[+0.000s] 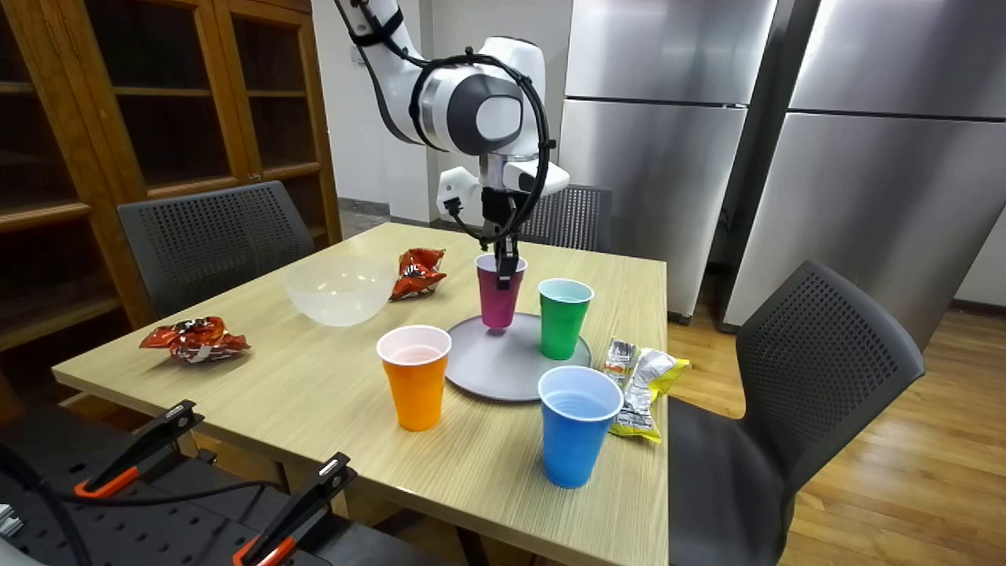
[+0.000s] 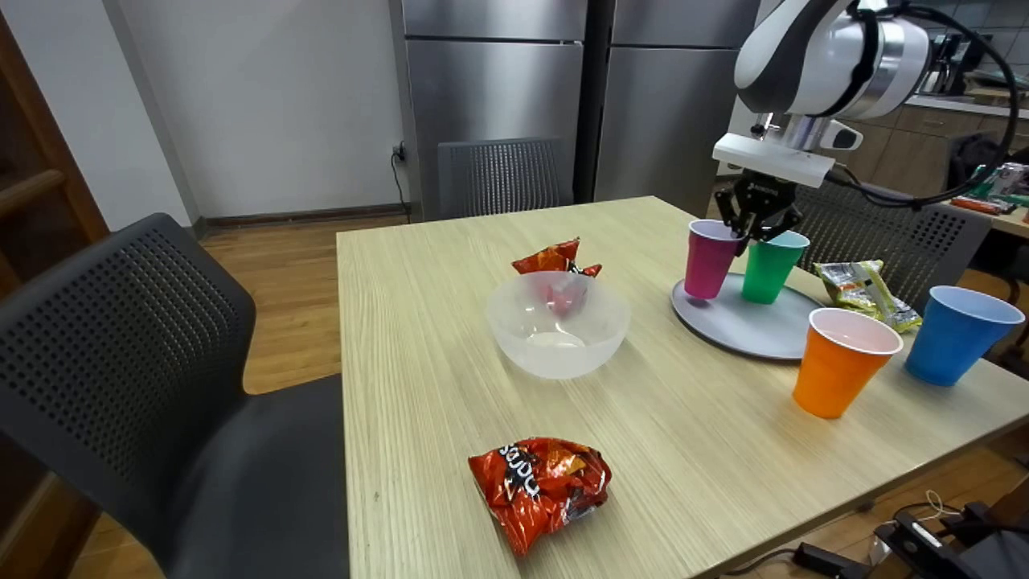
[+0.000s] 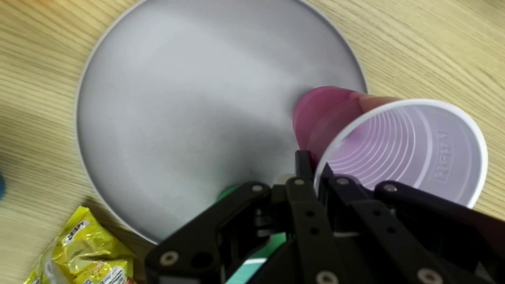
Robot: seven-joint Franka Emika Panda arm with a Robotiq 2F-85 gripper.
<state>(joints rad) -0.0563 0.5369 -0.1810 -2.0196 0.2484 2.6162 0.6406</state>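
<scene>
My gripper is shut on the wall of a magenta cup at its rim, one finger inside and one outside. In both exterior views the cup stands upright over the edge area of a round grey plate; whether its base touches the plate I cannot tell. A green cup is upright on the same plate, close beside the gripper. In the wrist view the green cup is mostly hidden behind the gripper's links.
An orange cup and a blue cup stand near the plate. A yellow snack packet lies beside it at the table's edge. Elsewhere on the table are a translucent bowl and two red packets. Chairs surround the table.
</scene>
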